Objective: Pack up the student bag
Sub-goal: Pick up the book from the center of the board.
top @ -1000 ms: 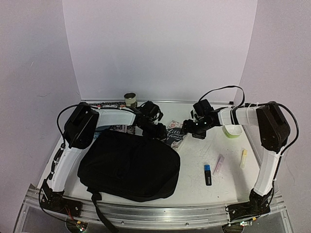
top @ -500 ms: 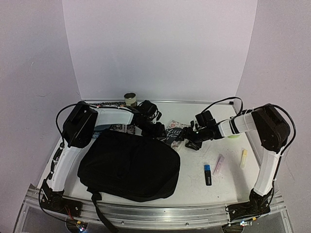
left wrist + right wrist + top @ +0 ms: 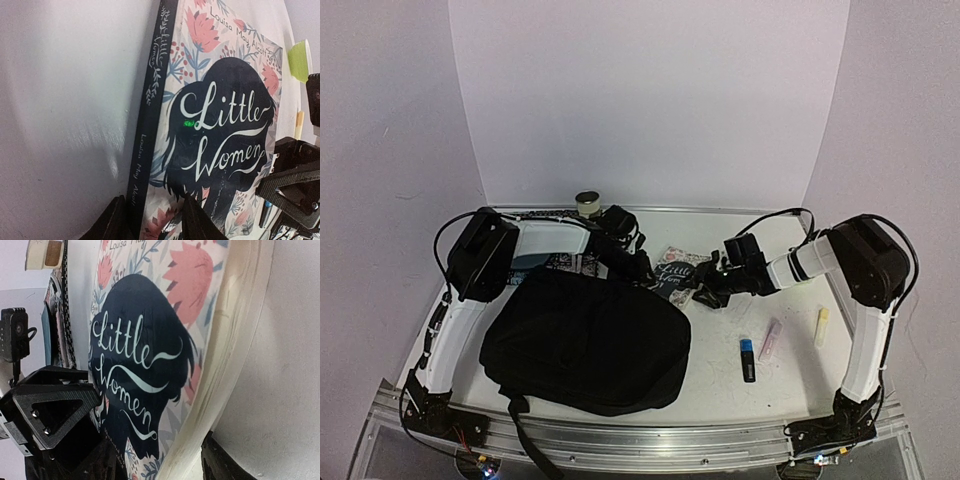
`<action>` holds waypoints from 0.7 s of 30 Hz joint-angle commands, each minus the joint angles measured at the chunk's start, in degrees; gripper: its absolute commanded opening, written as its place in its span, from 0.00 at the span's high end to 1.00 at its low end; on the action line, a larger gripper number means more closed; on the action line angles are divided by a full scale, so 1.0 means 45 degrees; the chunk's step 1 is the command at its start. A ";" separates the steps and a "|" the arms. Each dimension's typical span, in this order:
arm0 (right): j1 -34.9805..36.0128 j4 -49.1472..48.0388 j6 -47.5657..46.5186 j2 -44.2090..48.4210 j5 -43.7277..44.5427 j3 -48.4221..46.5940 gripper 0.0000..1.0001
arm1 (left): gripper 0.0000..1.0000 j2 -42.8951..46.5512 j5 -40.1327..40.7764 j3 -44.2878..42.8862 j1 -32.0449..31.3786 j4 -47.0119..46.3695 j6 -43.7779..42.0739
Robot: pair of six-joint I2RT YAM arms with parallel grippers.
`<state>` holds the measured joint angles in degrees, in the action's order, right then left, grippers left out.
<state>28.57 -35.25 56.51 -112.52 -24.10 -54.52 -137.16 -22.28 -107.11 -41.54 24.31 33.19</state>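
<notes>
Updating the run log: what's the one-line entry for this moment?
left gripper: straddling book spine | right gripper: straddling page edge | grip: unclear | student bag: flat on table, book outside

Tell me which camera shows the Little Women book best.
Left wrist: the book fills the frame, with spine, title and author readable. Right wrist shows its cover and page edge, author's name cropped. Top external shows only a small, distant patch.
</notes>
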 commanded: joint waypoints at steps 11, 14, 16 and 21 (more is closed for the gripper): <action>0.0323 -0.3463 0.1163 0.1386 -0.1791 0.0232 0.51 | 0.69 0.0390 -0.0739 0.0169 -0.0436 -0.0755 0.0868; 0.0326 -0.3555 0.1195 0.1307 -0.1876 0.0145 0.52 | 0.68 0.0440 -0.0946 0.0118 -0.0436 -0.0834 0.0962; 0.0315 -0.3544 0.1278 0.1082 -0.1897 0.0039 0.52 | 0.69 0.0510 -0.1129 0.0068 -0.0436 -0.0913 0.1023; 0.0313 -0.3258 0.1731 0.0363 -0.1387 0.0248 0.55 | 0.68 0.0671 -0.1451 0.0071 -0.0436 -0.1184 0.1270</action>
<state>28.47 -45.09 62.40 -109.82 -27.55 -52.47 -137.16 -22.84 -106.74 -41.28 23.28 37.59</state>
